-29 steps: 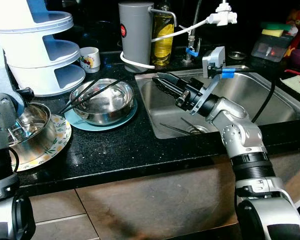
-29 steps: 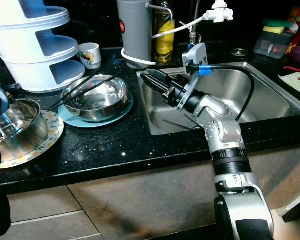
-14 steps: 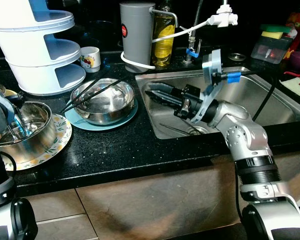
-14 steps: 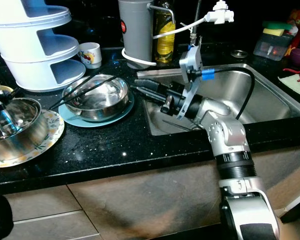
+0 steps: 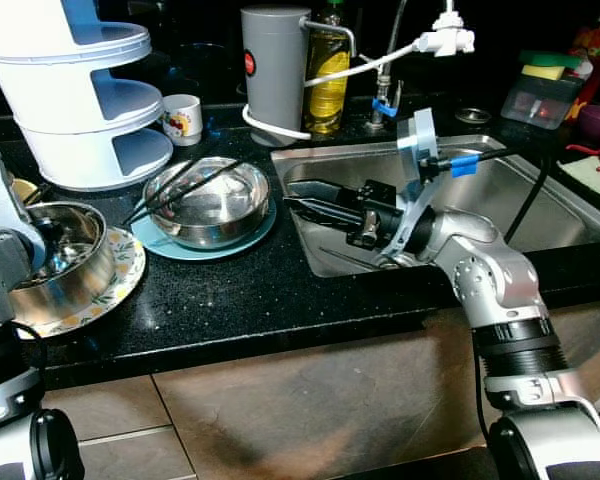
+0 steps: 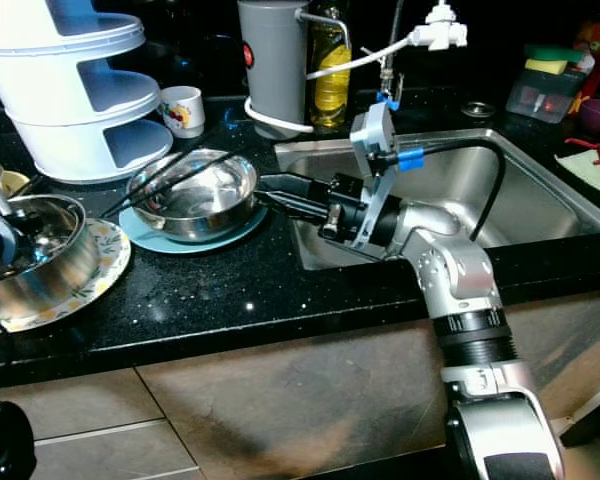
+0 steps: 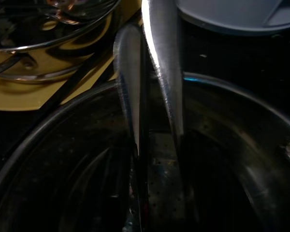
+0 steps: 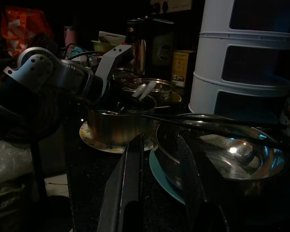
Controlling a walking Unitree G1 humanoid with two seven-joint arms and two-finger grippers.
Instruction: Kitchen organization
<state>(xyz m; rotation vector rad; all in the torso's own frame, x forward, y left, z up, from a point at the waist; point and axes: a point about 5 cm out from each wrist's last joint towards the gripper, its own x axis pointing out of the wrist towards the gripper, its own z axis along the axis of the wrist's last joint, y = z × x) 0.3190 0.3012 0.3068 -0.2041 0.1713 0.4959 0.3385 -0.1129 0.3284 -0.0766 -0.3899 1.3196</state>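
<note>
Right hand (image 5: 298, 200) level over the sink (image 5: 540, 185), fingers slightly apart, empty.
Its tips point at the steel bowl (image 5: 208, 200) (on a blue plate (image 5: 250, 236)) beside the sink.

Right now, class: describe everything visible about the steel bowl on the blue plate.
The steel bowl is round, shiny and shallow, and stands upright on a light blue plate on the black counter, left of the sink. Thin black utensils, perhaps chopsticks, lie across its rim. The right gripper points at it from the sink side without touching.
</note>
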